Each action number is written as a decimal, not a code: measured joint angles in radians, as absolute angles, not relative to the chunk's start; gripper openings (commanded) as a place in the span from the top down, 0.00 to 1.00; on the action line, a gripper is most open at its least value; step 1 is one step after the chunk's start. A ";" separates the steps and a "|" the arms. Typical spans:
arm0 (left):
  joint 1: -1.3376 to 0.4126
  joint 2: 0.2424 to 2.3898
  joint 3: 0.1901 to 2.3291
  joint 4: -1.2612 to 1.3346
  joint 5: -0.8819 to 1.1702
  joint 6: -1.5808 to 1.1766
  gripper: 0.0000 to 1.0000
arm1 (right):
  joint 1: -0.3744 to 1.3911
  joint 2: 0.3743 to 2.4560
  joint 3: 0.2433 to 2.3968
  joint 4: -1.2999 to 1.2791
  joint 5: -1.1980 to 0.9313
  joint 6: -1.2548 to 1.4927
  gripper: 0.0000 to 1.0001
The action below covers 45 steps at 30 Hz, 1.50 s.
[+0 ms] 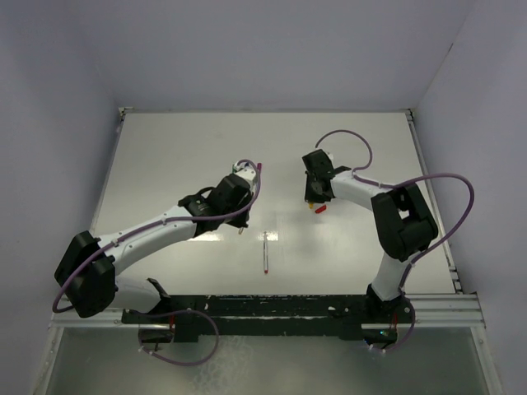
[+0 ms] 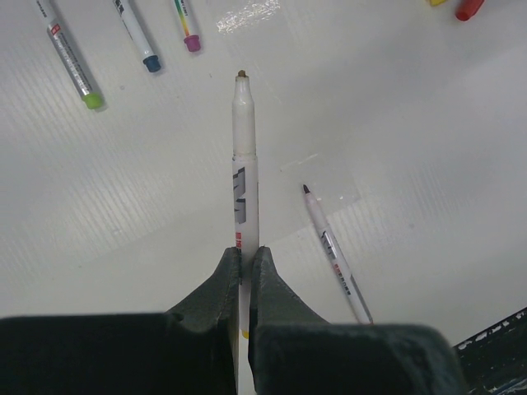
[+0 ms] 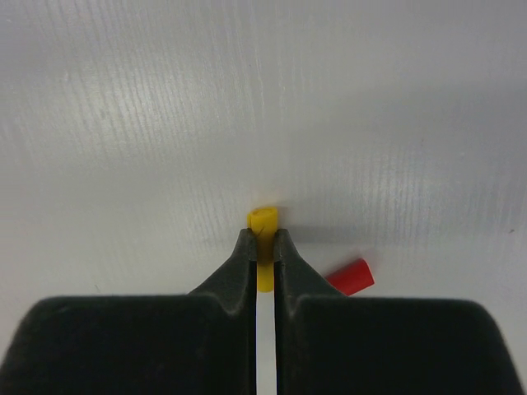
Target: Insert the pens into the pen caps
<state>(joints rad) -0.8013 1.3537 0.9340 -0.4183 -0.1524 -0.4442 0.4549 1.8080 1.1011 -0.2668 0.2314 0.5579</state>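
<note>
Over the middle of the table, pen and yellow cap held apart, with little margin for a clean meeting

Far to the left, seen from the left wrist, a green-capped pen [image 2: 70,59], a blue-capped pen [image 2: 136,37] and a magenta-capped pen [image 2: 186,25] lie side by side on the table [image 1: 165,148], well clear of the work. Next comes the left gripper [image 2: 244,259], its jaws pinched tight on an uncapped pen [image 2: 244,156] near the rear end, so most of the barrel sticks out ahead with the bare tip leading. That long overhang looks to me like the first hazard: a small wrist error would swing the tip wide of a cap mouth, and a push along the barrel could slide the pen back through the pads. Below and to the right a second uncapped pen [image 2: 333,251] lies loose on the table between the arms; a low sweep by either arm could roll it off. Further right, the right gripper [image 3: 263,243] is closed on the yellow cap [image 3: 263,219], with only the cap's end showing past the fingertips. I cannot tell whether the cap is lifted or resting on the surface, nor for certain that its open end faces the pen. So small a piece, held so narrowly, could twist or pop out when the tip presses in. Just beside the right-hand finger lies the red cap [image 3: 349,276], close enough to be nudged away when that gripper moves
</note>
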 measured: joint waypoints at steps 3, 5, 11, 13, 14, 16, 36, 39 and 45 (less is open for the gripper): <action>-0.799 1.354 0.934 -0.414 -0.152 -0.433 1.00 | 0.452 1.808 1.101 -0.249 0.197 0.553 1.00; -0.799 1.354 0.934 -0.405 -0.152 -0.425 1.00 | 0.451 1.807 1.101 -0.236 0.165 0.548 1.00; -0.799 1.369 0.936 -0.350 -0.131 -0.421 1.00 | 0.451 1.712 1.097 -0.165 0.087 0.527 1.00; -0.799 1.383 0.945 -0.324 -0.114 -0.421 1.00 | 0.451 1.633 1.093 -0.109 0.063 0.522 1.00; -0.799 1.390 0.950 -0.309 -0.105 -0.421 1.00 | 0.451 1.600 1.092 -0.086 0.056 0.520 1.00; -0.798 1.404 0.966 -0.276 -0.082 -0.422 1.00 | 0.451 1.528 1.092 -0.027 0.044 0.519 1.00; -0.759 1.443 1.027 0.136 0.190 -0.537 1.00 | 0.451 1.231 0.904 0.355 -0.065 0.571 1.00; -0.759 1.444 1.027 0.179 0.216 -0.547 1.00 | 0.451 1.216 0.884 0.381 -0.072 0.578 1.00; -0.758 1.454 1.027 0.207 0.246 -0.565 1.00 | 0.451 1.203 0.881 0.426 -0.072 0.584 1.00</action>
<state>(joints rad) -0.7582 1.4544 1.0271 0.2070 0.2462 -0.5652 0.4515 1.2030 0.8814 0.4259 -0.0715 0.5838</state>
